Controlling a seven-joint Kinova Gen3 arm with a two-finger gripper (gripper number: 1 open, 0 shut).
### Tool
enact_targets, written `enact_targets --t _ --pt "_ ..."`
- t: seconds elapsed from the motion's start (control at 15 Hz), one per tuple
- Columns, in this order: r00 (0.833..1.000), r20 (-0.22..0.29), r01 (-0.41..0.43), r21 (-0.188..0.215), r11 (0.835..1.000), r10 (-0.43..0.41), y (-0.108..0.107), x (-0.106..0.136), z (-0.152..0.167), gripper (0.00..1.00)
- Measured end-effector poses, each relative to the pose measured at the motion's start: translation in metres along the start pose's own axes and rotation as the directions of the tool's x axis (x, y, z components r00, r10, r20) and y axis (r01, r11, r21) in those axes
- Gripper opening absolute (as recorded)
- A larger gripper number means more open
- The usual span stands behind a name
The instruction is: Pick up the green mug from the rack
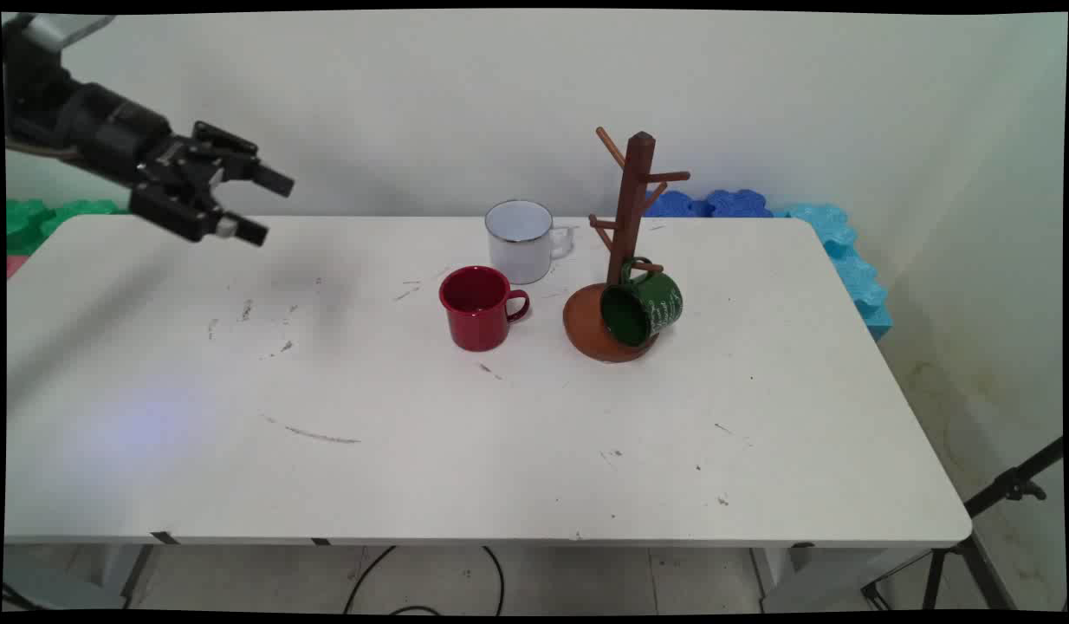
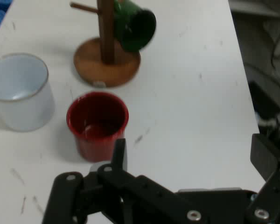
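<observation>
White table (image 1: 517,451) carries a red mug (image 1: 478,308), a white mug (image 1: 519,241) and a mug tree (image 1: 625,251) holding a green mug (image 1: 643,308). My gripper (image 1: 262,206) hangs open and empty, well left of them. Nearest is the red mug, so I judge an upright, centred approach safest.

This looks like a robotics lab or test room rather than a home. A scuffed white folding table (image 1: 500,451) stands against a bare white wall (image 1: 760,87), with blue (image 1: 846,251) and green foam mats (image 1: 41,221) lining the wall behind it. A black tripod (image 1: 994,520) stands at its right end, and loose cables (image 1: 430,581) lie on the floor beneath.
</observation>
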Motion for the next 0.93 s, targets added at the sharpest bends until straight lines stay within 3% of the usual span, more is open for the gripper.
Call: enact_targets --t 0.27,0.53,0.93 --pt "0.995 -0.018 0.099 0.026 0.995 -0.098 0.01 0.029 0.03 1.0" --pt "0.989 -0.004 0.15 0.038 0.988 -0.15 0.022 0.057 0.064 1.0" --pt "0.984 0.092 0.148 0.074 0.986 -0.155 0.039 0.097 0.142 1.0"
